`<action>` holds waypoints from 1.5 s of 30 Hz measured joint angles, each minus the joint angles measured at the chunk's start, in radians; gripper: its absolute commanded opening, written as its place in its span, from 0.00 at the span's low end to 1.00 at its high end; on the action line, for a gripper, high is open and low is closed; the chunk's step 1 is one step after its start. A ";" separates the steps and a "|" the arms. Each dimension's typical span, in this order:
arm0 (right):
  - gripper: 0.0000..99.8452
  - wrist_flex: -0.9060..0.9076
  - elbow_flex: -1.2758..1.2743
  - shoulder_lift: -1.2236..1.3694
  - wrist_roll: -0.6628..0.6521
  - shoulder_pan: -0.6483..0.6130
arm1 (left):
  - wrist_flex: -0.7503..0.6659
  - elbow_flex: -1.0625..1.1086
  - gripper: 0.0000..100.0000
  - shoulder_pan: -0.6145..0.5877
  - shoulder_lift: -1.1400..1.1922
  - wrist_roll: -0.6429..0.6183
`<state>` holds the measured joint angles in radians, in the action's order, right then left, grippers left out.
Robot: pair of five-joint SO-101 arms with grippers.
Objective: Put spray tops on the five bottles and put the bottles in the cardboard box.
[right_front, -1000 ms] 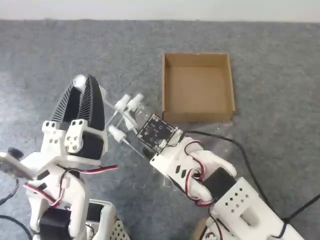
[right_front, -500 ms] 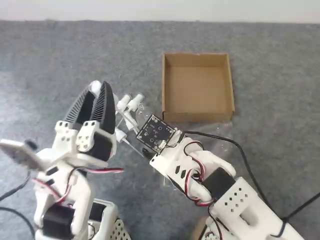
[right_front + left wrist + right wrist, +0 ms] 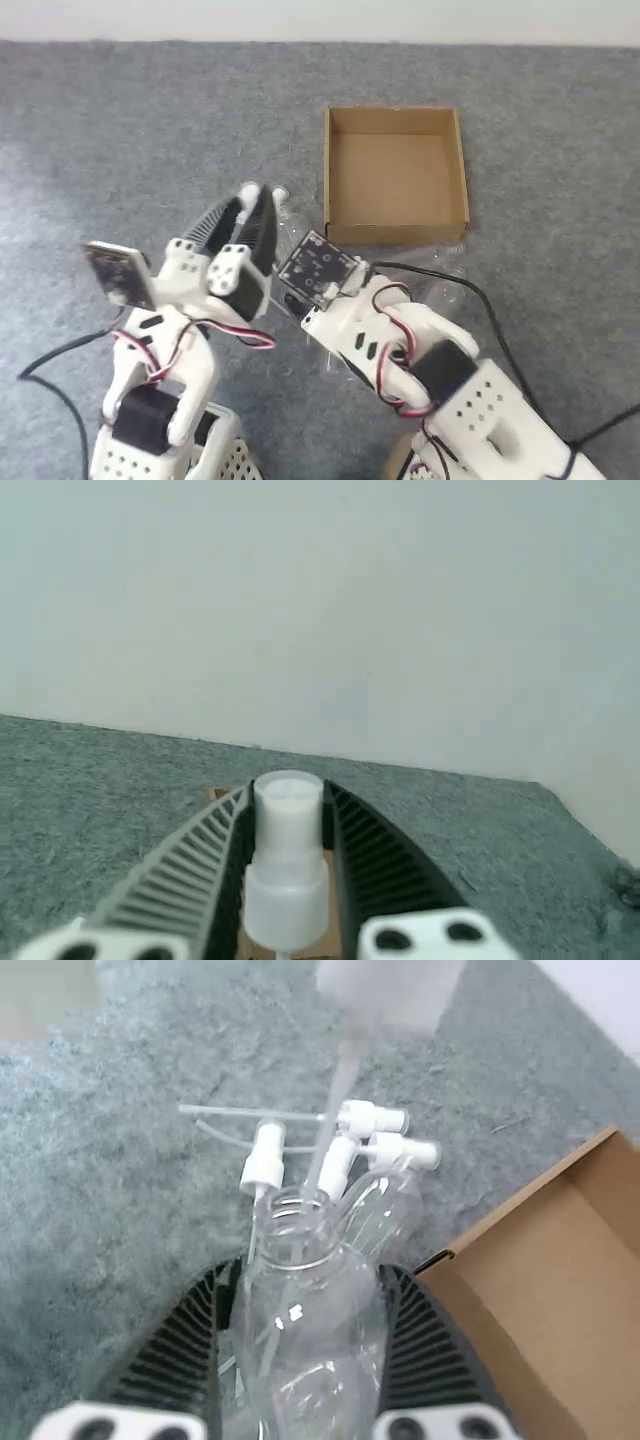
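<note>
Top [image 3: 288,860] is clamped between the closed fingers of the left gripper [image 3: 250,205]. Over the last second that arm has swung in from the left to above the bottle [image 3: 305,1310]. The top's tube [image 3: 335,1100] now reaches the bottle's open neck. The right gripper [image 3: 308,1285] is closed round the bottle and holds it near the box [image 3: 395,235]. Loose tops [image 3: 265,1155] lie on the carpet beyond. Capping looks just begun: the top must still go down and seat, and no bottle is boxed yet.
</note>
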<state>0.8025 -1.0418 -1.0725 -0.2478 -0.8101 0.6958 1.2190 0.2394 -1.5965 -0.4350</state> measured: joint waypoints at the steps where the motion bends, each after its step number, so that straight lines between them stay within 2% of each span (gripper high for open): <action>1: 0.01 0.000 0.000 -0.018 0.000 0.003 | 0.000 0.000 0.01 0.012 -0.002 0.005; 6: 0.01 -0.058 -0.009 -0.098 -0.002 0.052 | 0.000 0.000 0.01 0.038 -0.003 0.011; 11: 0.01 -0.252 -0.077 -0.112 0.041 0.057 | 0.000 0.000 0.01 0.040 -0.003 0.011; 14: 0.01 -0.302 -0.081 -0.112 0.064 0.057 | 0.003 -0.003 0.01 0.041 -0.005 0.011; 23: 0.01 -0.311 -0.089 -0.107 0.077 0.058 | 0.012 0.034 0.01 0.041 -0.008 0.011; 30: 0.01 -0.311 -0.121 -0.109 0.077 0.071 | 0.014 0.075 0.01 0.124 -0.006 0.064; 38: 0.01 -0.311 -0.121 -0.109 0.077 0.078 | 0.014 0.084 0.01 0.132 -0.008 0.075; 45: 0.01 -0.311 -0.132 -0.109 0.077 0.078 | 0.014 0.084 0.17 0.133 -0.011 0.140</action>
<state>0.4910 -1.1738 -1.1815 -0.1711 -0.7319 0.7096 1.3034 0.3728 -1.6072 -0.2954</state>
